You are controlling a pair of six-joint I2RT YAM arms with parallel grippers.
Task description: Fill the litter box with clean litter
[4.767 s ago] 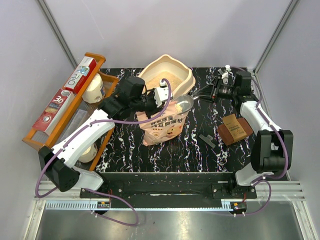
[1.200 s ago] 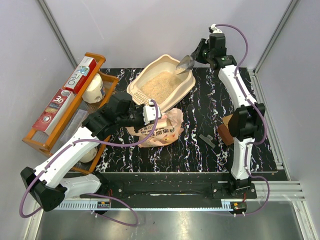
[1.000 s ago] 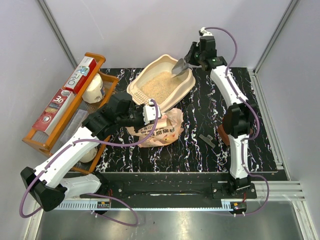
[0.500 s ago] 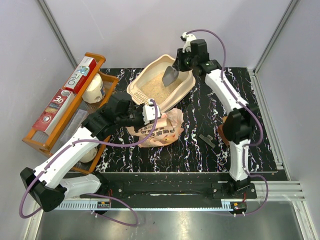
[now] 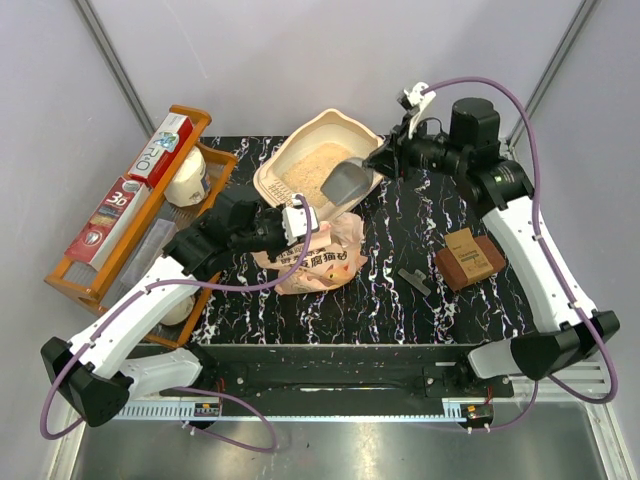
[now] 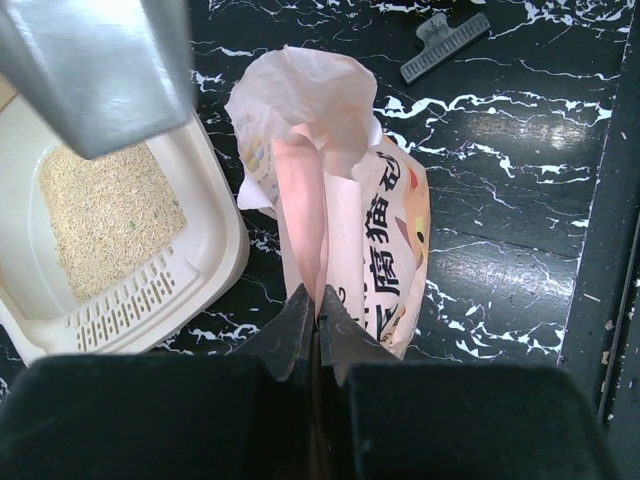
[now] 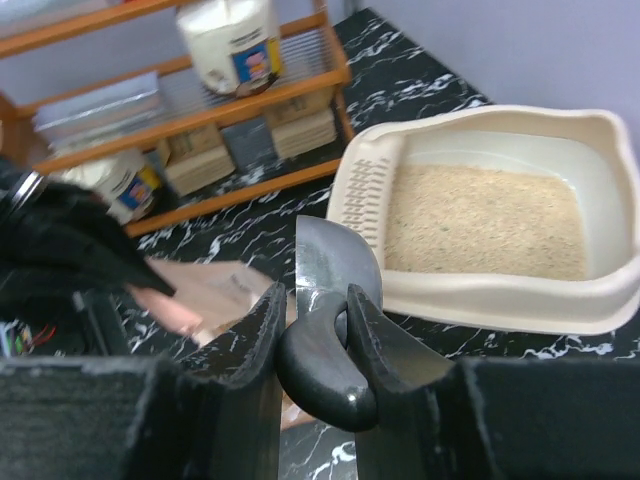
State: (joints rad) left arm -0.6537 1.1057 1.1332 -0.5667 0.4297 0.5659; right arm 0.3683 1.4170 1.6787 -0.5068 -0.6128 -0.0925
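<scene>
The cream litter box [image 5: 372, 158] sits at the back middle of the table, with clean litter [image 5: 308, 168] spread over its floor. My right gripper [image 5: 385, 160] is shut on the dark handle of a grey metal scoop [image 5: 345, 185]. The scoop hangs over the box's near rim, above the pink bag [image 5: 318, 255]. In the right wrist view the scoop [image 7: 335, 260] points down between the litter box [image 7: 500, 295] and the bag [image 7: 215, 290], and no litter shows on it. My left gripper [image 6: 317, 300] is shut on the bag's [image 6: 345, 200] top edge, holding its mouth up beside the box [image 6: 215, 270].
An orange wooden rack [image 5: 130, 215] with bottles and boxes stands along the left edge. A brown box [image 5: 468, 256] and a grey clip [image 5: 412, 278] lie on the right half of the black marbled table. My right arm arches over the table's right side.
My right arm has swung the scoop from above the box's far right end, across the litter, to the near rim by the bag. The left gripper and bag have stayed put.
</scene>
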